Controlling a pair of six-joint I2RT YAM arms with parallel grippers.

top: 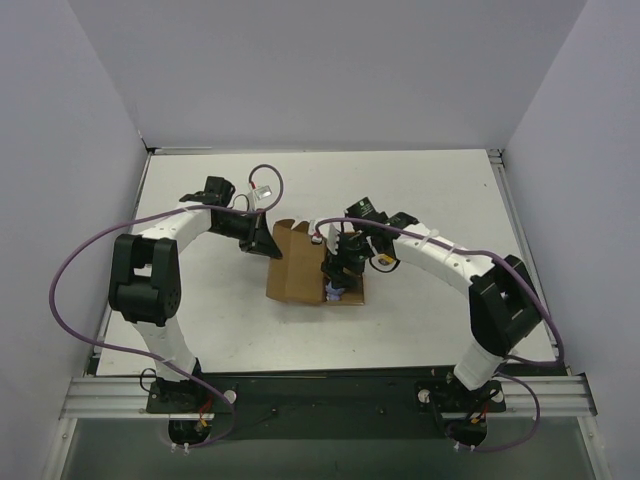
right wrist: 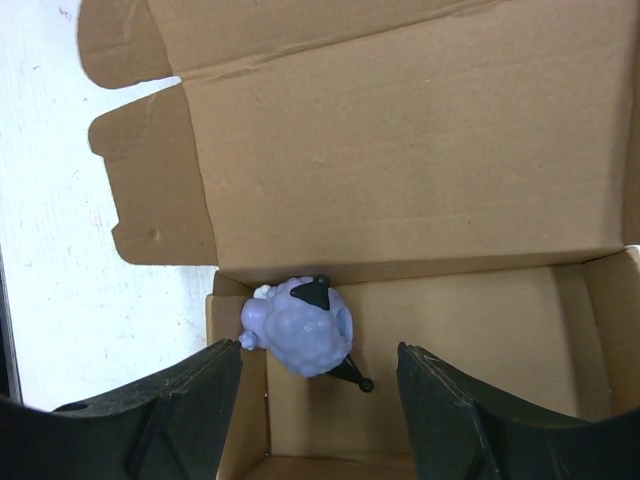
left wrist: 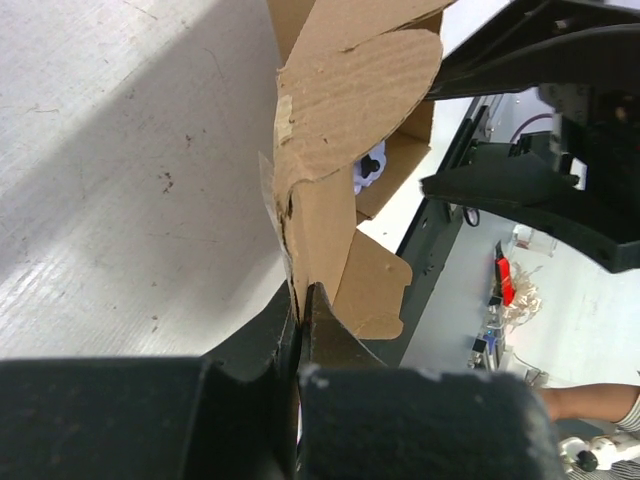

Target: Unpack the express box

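The express box [top: 300, 270] lies open at the table's middle, its lid folded back to the left. My left gripper [top: 263, 244] is shut on the edge of the lid flap [left wrist: 340, 110]; its jaws pinch the cardboard [left wrist: 300, 300]. My right gripper [top: 338, 268] is open and points down into the box, its fingers [right wrist: 190, 400] on either side of a lumpy lilac toy with black pointed parts [right wrist: 300, 325]. The toy rests in the box's near-left corner and touches neither finger. It also shows in the top view [top: 333, 292] and, in part, in the left wrist view [left wrist: 368, 170].
A small yellow-and-black part of my right wrist shows [top: 430, 190] just right of the box. Grey walls close in three sides. A metal rail [top: 320, 392] runs along the near edge.
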